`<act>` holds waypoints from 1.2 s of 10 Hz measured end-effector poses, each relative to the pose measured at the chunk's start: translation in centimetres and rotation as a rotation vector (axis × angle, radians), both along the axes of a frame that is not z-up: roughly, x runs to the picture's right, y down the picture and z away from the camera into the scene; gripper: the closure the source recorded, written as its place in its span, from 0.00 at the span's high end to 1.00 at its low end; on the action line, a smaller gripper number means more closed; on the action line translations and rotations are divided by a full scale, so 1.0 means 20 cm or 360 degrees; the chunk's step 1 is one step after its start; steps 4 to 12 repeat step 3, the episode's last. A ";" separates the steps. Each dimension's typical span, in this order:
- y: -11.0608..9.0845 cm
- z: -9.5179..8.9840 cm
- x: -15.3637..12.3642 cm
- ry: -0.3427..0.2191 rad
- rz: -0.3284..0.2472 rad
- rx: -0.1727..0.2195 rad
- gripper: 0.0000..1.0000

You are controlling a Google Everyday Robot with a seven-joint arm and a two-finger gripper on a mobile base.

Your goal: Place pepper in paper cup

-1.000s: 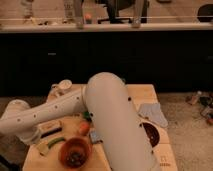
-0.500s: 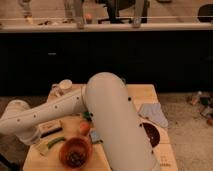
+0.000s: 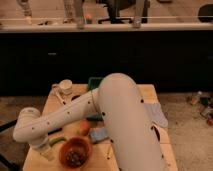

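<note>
Arm (image 3: 100, 107) sweeps from the right foreground across the wooden tabletop (image 3: 150, 92) to the near-left corner, elbow joint at the left edge. Claw (image 3: 44, 151) points down at the near-left edge of the tabletop; can't tell whether it's spread or closed, it sits low behind the wrist. Pepper (image 3: 57, 141) lies flat on the tabletop just right of the claw, close to it, possibly touching. Brown bowl (image 3: 75, 152) with dark contents sits just right of and nearer than the pepper. Small orange fruit (image 3: 84, 127) is just beyond the bowl, next to a blue cloth (image 3: 99, 134). Paper cup (image 3: 65, 86) stands upright at the far-left corner, well apart from the pepper. Green object (image 3: 93, 82) is at the far edge, partly hidden by the arm.
</note>
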State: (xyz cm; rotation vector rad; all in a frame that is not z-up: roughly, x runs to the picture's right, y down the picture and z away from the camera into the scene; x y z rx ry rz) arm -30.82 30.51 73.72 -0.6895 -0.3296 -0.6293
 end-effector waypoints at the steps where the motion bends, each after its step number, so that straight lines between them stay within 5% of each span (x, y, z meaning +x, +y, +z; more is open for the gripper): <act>1: 0.01 0.01 0.01 0.0007 0.0015 0.0000 0.80; 12: 0.01 0.05 0.00 0.0022 0.0018 -0.0010 0.80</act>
